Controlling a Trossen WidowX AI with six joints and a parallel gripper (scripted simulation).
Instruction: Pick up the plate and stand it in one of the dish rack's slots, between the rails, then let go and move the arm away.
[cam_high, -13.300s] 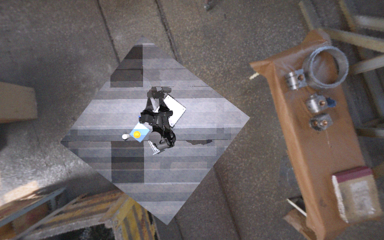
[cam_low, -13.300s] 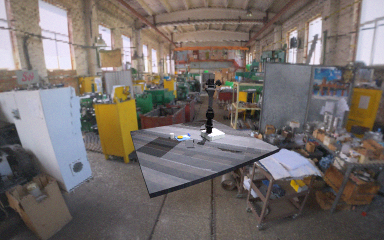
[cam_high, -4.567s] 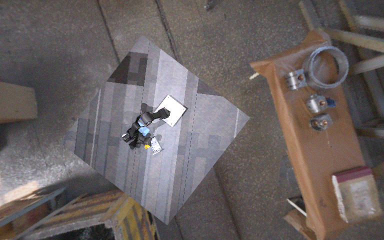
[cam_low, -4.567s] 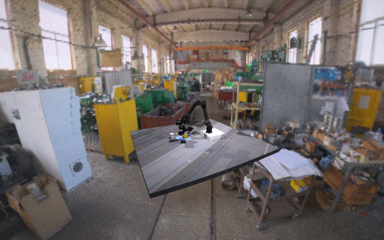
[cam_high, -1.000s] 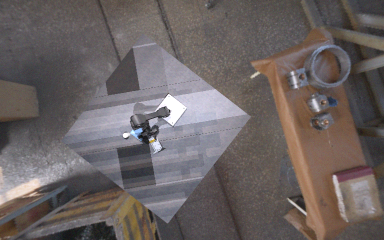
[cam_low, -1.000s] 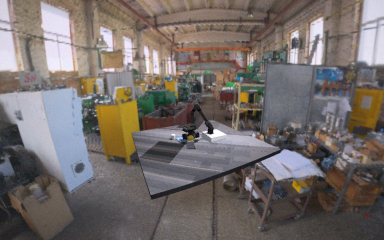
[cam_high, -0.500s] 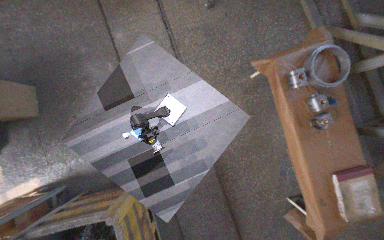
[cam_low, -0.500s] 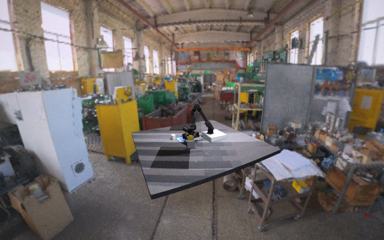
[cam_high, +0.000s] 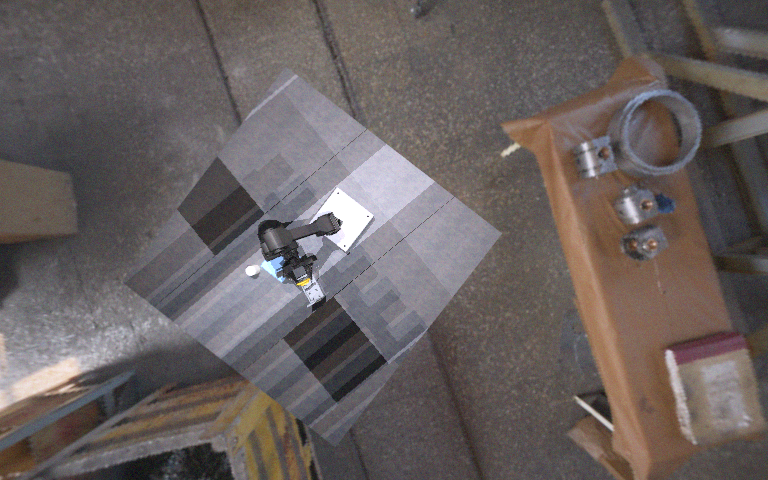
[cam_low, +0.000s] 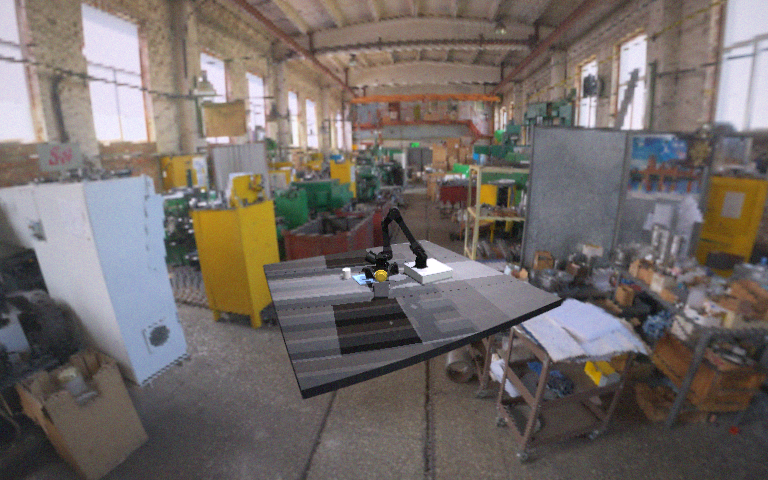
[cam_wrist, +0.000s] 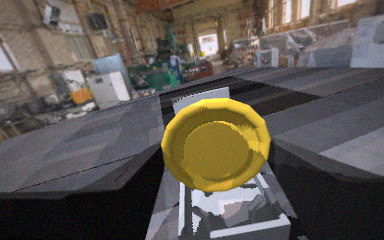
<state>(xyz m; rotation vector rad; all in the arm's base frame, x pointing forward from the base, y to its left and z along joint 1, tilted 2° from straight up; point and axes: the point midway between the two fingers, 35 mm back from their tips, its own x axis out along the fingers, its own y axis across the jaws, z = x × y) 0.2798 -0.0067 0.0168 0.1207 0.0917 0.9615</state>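
Yellow plate, one, upright, being held at the dish rack.

Plate (cam_high: 304, 281) (cam_low: 381, 275) (cam_wrist: 216, 150): round, rimmed, standing on edge at the near end of the dish rack (cam_high: 312, 295) (cam_low: 381, 290) (cam_wrist: 250, 228), over it or just entering; seating in a slot, cannot tell. Gripper (cam_high: 301, 277) (cam_wrist: 213, 143): fingers clamping the plate. Handling, by judgement: light, stiff, perhaps brittle, its smooth rim likely slipping if pinched thinly; best hold, high on the rim, leaving the lower edge free for the rails. Wrist view: showing the plate's full face and the rack's pale framework below it. Top view: showing the plate only as a thin yellow edge, and the rack's length reaching away from the arm. Exterior view: showing the white block (cam_high: 348, 217) (cam_low: 428, 271) standing to one side of the rack, bearing the arm's base.
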